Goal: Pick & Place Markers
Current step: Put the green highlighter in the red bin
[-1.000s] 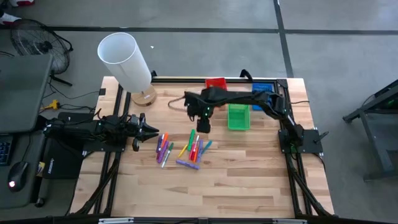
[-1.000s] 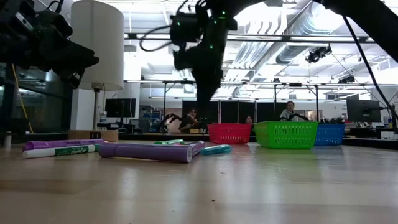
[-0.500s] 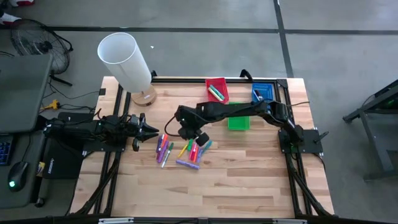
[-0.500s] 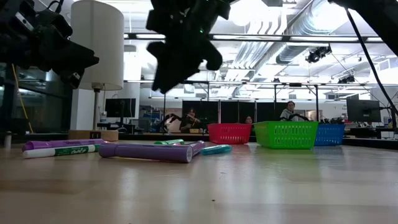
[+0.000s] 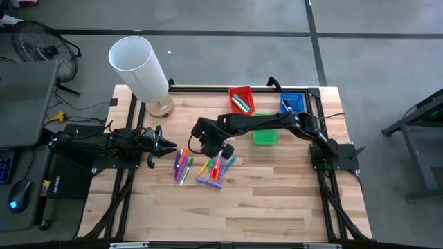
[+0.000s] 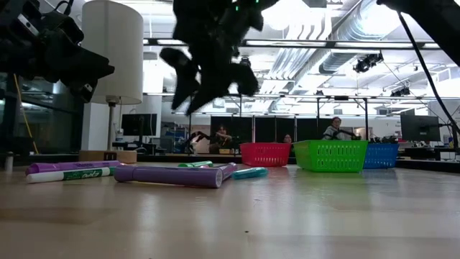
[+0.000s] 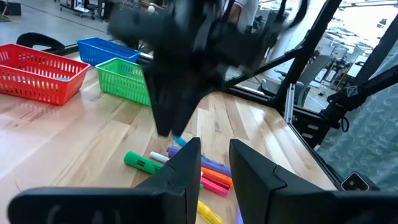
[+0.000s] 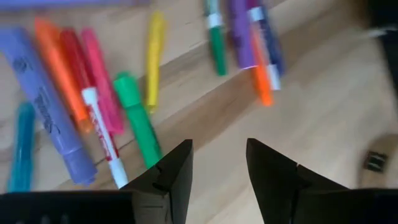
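Note:
Several markers [image 5: 204, 167] in mixed colours lie loose on the wooden table, in a left bunch [image 5: 182, 164] and a right bunch [image 5: 219, 166], with a purple marker [image 5: 208, 182] nearest. My right gripper [image 5: 209, 146] hangs open above the far edge of the pile, slanting down. In its wrist view [image 8: 217, 149] a green marker [image 8: 140, 127] and a yellow marker [image 8: 154, 59] lie below the fingers, untouched. My left gripper [image 5: 168, 145] waits level at the table's left, open [image 7: 214, 155], with nothing between its fingers.
At the back stand a red tray [image 5: 241, 99] with markers inside, a green tray [image 5: 266, 135] partly under my right arm, and a blue tray [image 5: 292, 104]. A white lamp [image 5: 138, 66] on a wooden foot [image 5: 160, 107] stands at the far left corner.
My right gripper has swung from beside the green tray toward the table's left, out over the markers, and has rolled its wrist about. The red tray, partly covered by the arm before, now shows in full. The markers have not moved.

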